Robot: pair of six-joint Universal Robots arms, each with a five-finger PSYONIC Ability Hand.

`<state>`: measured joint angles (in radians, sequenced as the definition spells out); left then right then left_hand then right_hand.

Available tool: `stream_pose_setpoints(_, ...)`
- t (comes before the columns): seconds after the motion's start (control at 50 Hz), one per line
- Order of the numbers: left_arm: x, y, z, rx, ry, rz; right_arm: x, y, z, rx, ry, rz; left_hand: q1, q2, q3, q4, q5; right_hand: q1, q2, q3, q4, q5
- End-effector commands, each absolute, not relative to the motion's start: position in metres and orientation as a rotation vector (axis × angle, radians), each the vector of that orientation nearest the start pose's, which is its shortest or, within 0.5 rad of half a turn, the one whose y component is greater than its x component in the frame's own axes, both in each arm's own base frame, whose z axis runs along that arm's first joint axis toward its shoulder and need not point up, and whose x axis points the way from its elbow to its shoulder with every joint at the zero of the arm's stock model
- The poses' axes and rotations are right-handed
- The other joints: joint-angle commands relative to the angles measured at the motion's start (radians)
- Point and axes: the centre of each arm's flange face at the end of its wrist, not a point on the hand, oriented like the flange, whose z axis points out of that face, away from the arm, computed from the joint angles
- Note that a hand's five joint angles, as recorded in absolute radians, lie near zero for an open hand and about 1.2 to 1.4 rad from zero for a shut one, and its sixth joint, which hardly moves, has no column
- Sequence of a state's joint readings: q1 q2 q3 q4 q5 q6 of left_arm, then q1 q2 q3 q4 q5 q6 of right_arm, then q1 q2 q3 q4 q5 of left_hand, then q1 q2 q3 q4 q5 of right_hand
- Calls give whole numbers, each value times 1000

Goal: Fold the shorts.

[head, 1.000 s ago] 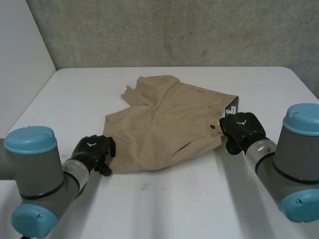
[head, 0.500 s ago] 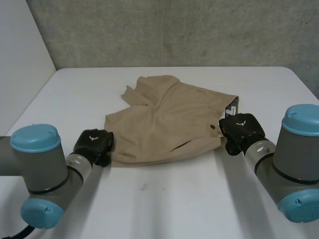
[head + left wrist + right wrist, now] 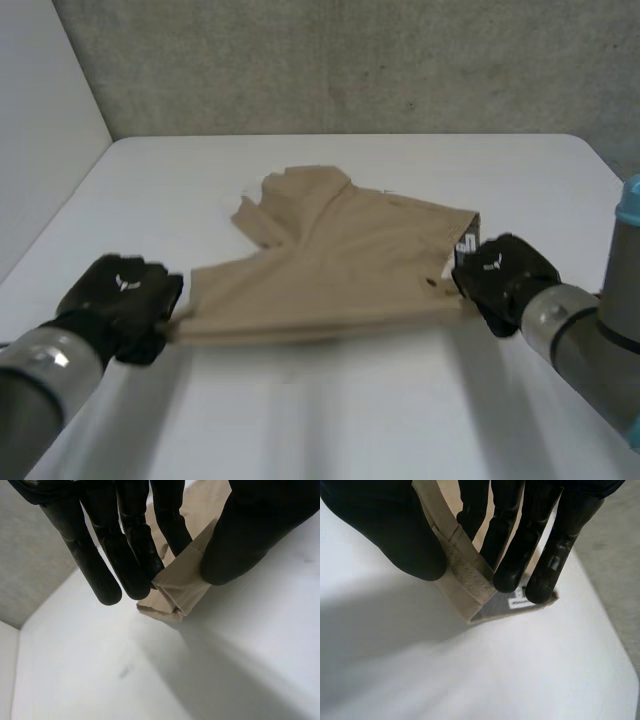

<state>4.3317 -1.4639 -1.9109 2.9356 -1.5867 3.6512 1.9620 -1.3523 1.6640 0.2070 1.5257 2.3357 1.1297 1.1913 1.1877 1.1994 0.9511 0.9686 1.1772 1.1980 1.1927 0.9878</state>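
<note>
the tan shorts (image 3: 330, 270) are seen at the centre of the head view, spread on the white counter (image 3: 330, 420), with the near edge drawn in a straight line between the two hands. at lower left, the left hand (image 3: 125, 300) is closed on a leg-hem corner: in its wrist view the cloth is pinched between the fingers (image 3: 137, 560) and the thumb, and several layers are shown at the pinch. at centre right, the right hand (image 3: 505, 275) is clamped on the waistband (image 3: 465, 575), which is gripped between thumb and fingers. a grey label (image 3: 517, 602) is glimpsed just past the fingertips. the near edge appears to be raised slightly off the counter, though that cannot be told for sure. the far leg is left rumpled at upper centre. as a judgement, the task is barely begun: both corners are secured and the cloth is tensioned, but no clean fold is laid. the carrying-over, setting down and smoothing are all left to be done.
</note>
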Motion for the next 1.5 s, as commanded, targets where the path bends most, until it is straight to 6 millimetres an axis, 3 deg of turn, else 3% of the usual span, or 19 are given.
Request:
stream_pose_setpoints(0.02, -202, -124, 240, 1265, 2422, -1571, 224, -186, 218, -1875, 2338, -1405, 267, 205, 209, 197, 271, 428, 219, 198, 204, 234)
stream_pose_setpoints(0.12, -208, -121, 233, 1329, 2433, -1588, 231, -186, 220, -1857, 2241, -1454, 267, 205, 209, 197, 271, 428, 219, 198, 204, 234)
stream_pose_setpoints(0.22, -220, -148, 210, 1330, 2421, -1599, 236, -196, 206, -1834, 2230, -1472, 267, 205, 209, 197, 271, 428, 219, 198, 204, 234)
stream_pose_setpoints(0.32, -241, -199, 185, 1307, 2386, -1644, 248, -229, 182, -1823, 2287, -1474, 267, 205, 209, 197, 271, 428, 219, 198, 204, 234)
stream_pose_setpoints(0.42, -264, -259, 209, 1221, 2172, -1850, 255, -256, 202, -1780, 2305, -1648, 267, 205, 209, 197, 271, 428, 219, 198, 204, 234)
stream_pose_setpoints(0.44, -271, -281, 231, 1150, 2043, -1960, 266, -285, 252, -1639, 2231, -1971, 267, 205, 209, 197, 271, 428, 219, 198, 204, 234)
stream_pose_setpoints(0.5, -280, -308, 280, 985, 1804, -2160, 278, -308, 319, -1336, 2052, -2347, 267, 205, 209, 197, 271, 428, 219, 198, 204, 234)
stream_pose_setpoints(0.54, -282, -325, 335, 771, 1558, -2374, 280, -316, 352, -1153, 1921, -2518, 267, 205, 209, 197, 271, 428, 219, 198, 204, 234)
stream_pose_setpoints(0.56, -282, -325, 335, 771, 1557, -2374, 280, -319, 366, -1069, 1856, -2582, 267, 205, 209, 197, 271, 428, 219, 198, 204, 234)
stream_pose_setpoints(0.6, -285, -325, 392, 558, 1263, -2613, 277, -320, 409, -835, 1626, -2764, 267, 205, 209, 197, 271, 428, 219, 198, 204, 234)
stream_pose_setpoints(0.66, -283, -309, 430, 421, 1074, -2768, 266, -299, 459, -626, 1346, -2928, 267, 205, 209, 197, 271, 428, 219, 198, 204, 234)
stream_pose_setpoints(0.7, -280, -298, 450, 352, 988, -2844, 263, -290, 469, -596, 1278, -2964, 267, 205, 209, 197, 271, 428, 219, 198, 204, 234)
stream_pose_setpoints(0.76, -277, -287, 446, 354, 1061, -2893, 262, -287, 460, -628, 1313, -2943, 267, 205, 209, 197, 271, 428, 219, 198, 204, 234)
stream_pose_setpoints(0.88, -277, -291, 400, 457, 1323, -2799, 268, -289, 391, -822, 1623, -2712, 267, 205, 209, 197, 271, 428, 219, 198, 204, 234)
stream_pose_setpoints(0.9, -277, -291, 370, 516, 1457, -2727, 268, -289, 382, -844, 1660, -2677, 267, 205, 209, 197, 271, 428, 219, 198, 204, 234)
stream_pose_setpoints(1.04, -268, -287, 287, 642, 1750, -2499, 275, -299, 278, -1038, 1990, -2339, 267, 205, 209, 197, 271, 428, 219, 198, 204, 234)
stream_pose_setpoints(1.2, -263, -267, 160, 897, 2139, -2104, 273, -294, 174, -1210, 2304, -1913, 267, 205, 209, 197, 271, 428, 219, 198, 204, 234)
stream_pose_setpoints(1.34, -255, -248, 141, 958, 2232, -1960, 268, -286, 173, -1241, 2353, -1829, 267, 205, 209, 197, 271, 428, 219, 198, 204, 234)
stream_pose_setpoints(1.5, -235, -229, 171, 1006, 2272, -1808, 257, -269, 221, -1271, 2321, -1903, 267, 205, 209, 197, 271, 428, 219, 198, 204, 234)
